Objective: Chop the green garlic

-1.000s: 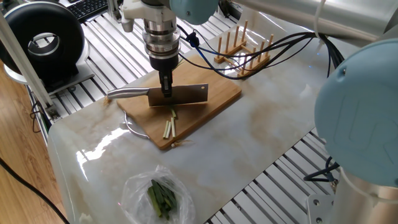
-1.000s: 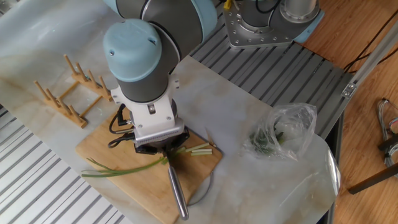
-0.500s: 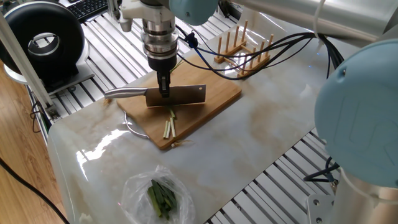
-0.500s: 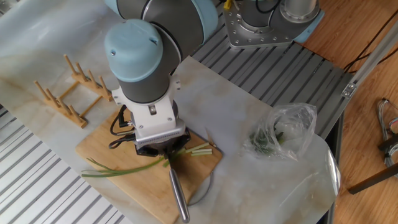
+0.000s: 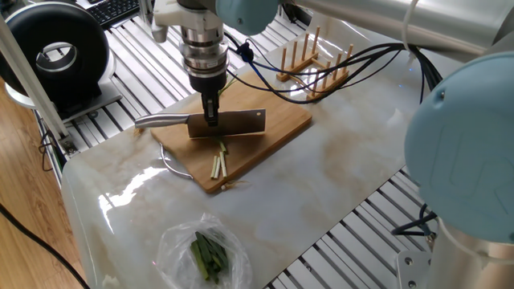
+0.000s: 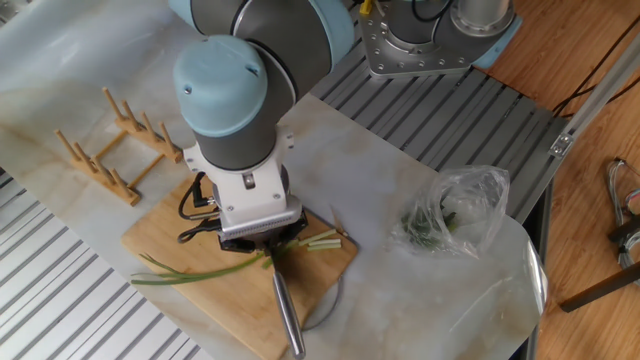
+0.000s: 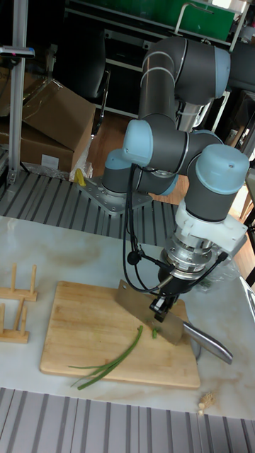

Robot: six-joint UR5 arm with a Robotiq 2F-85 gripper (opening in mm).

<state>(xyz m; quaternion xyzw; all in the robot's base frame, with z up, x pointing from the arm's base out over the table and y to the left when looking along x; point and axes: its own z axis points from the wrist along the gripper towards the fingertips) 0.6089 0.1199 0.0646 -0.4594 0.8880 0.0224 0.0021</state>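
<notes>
My gripper [image 5: 211, 119] [image 7: 161, 309] is shut on the spine of a steel cleaver [image 5: 229, 122] [image 7: 142, 313], whose handle [image 5: 161, 120] [image 6: 287, 310] sticks out past the board's edge. The blade hangs just over the wooden cutting board [image 5: 273, 128] [image 6: 165, 235] [image 7: 78, 318], above the cut end of the green garlic. The green garlic stalk [image 6: 190, 272] [image 7: 113, 359] lies across the board with its leafy tips over the edge. Short cut sticks [image 5: 218, 163] [image 6: 322, 239] lie beside the blade. In the other fixed view the wrist hides the fingers.
A clear plastic bag of dark green leaves [image 5: 205, 253] [image 6: 450, 215] lies on the marble top near its edge. A wooden dish rack [image 5: 313, 64] [image 6: 110, 150] [image 7: 14, 311] stands beside the board. Black cables [image 5: 321, 80] hang in front of it.
The gripper with the cleaver has shifted slightly toward the handle side. The cut sticks and the stalk have stayed where they were.
</notes>
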